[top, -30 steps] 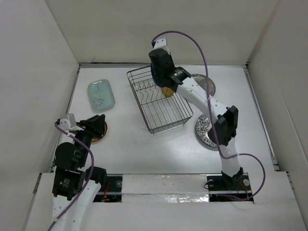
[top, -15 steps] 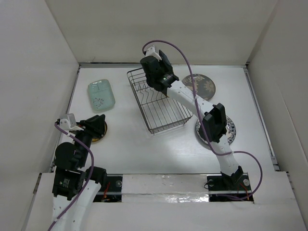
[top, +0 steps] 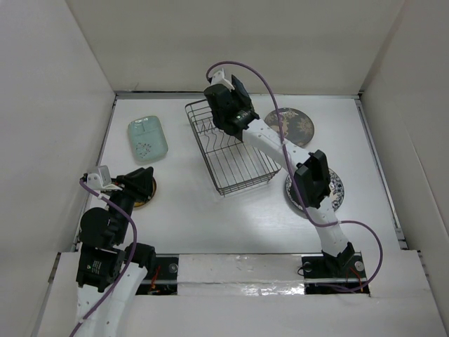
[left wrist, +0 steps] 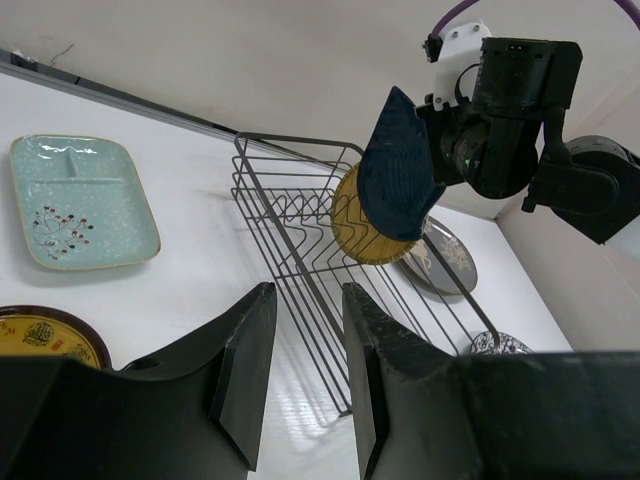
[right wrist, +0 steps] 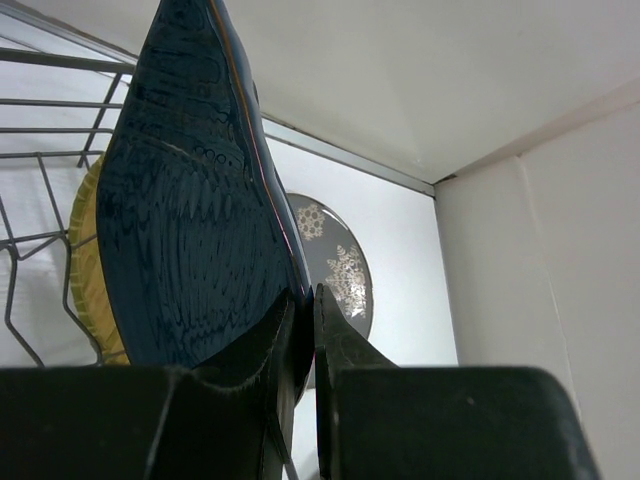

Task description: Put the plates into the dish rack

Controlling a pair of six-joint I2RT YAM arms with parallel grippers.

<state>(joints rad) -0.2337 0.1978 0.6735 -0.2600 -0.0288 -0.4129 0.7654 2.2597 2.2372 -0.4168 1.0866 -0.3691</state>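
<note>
Right gripper (right wrist: pixel 303 305) stretched over dish rack (top: pixel 238 166), clamping blue leaf dish (right wrist: pixel 190 220) (left gripper (left wrist: pixel 307 305) high, agape)

Rack (top: pixel 249 181) sat skewed. Dark blue leaf dish (left wrist: pixel 395 165) was held upright on edge over it, just in front of a yellow plate (left wrist: pixel 362 240) standing in the tines. Lying flat: mint dish (top: pixel 147 138) left of rack; second yellow plate (left wrist: pixel 45 338) nearer, dark-rimmed; grey plate (top: pixel 295 125) and patterned plate (top: pixel 335 189) to the right.

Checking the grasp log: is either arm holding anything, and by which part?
The right end effector pinches the dark blue dish by its rim; the left end effector is open and empty.
</note>
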